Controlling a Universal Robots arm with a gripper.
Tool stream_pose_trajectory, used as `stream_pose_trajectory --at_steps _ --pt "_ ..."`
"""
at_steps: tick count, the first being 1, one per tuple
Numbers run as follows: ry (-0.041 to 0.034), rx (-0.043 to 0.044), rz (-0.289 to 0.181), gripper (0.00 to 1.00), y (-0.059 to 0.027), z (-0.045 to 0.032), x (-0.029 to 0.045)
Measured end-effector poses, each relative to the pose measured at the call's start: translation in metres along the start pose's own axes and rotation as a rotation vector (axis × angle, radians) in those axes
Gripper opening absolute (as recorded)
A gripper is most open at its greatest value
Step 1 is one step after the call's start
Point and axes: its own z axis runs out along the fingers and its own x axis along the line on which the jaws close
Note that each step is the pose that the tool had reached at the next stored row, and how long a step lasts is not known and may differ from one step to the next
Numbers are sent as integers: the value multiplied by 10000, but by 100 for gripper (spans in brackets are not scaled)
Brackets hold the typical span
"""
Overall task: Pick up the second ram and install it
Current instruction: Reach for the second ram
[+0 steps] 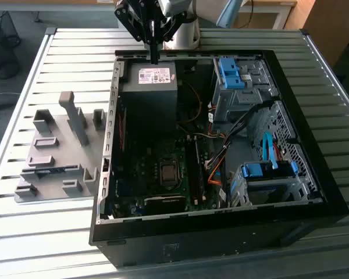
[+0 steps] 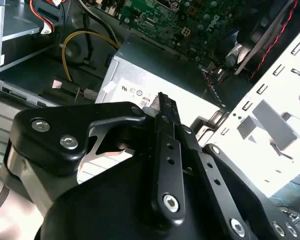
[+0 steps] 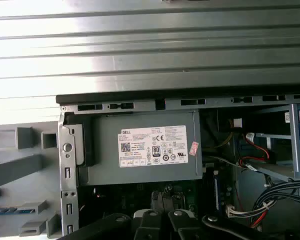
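Apparently the second ram [image 3: 1, 211] is the bluish strip seen in the first wrist view, lying in a slot of the grey fixture [image 1: 59, 132]. The fixture sits on the slatted table [image 1: 75, 58] just beside the computer case [image 1: 221, 232]. The gripper [image 1: 154, 58] hangs over the power supply [image 1: 154, 78] at the case's rim, its fingers [image 2: 167, 150] pressed together with nothing seen between them. I judge the stick light, stiff and fragile, best pinched by its long bare edges, clear of chips and contacts.
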Motion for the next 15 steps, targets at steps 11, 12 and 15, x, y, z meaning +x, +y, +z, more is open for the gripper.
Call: stream_pose_trajectory --at_steps 11,12,15 --pt "0 0 0 10 -1 0 13" --pt "0 0 0 10 -1 0 15" --pt "1 0 0 10 -8 12 96"
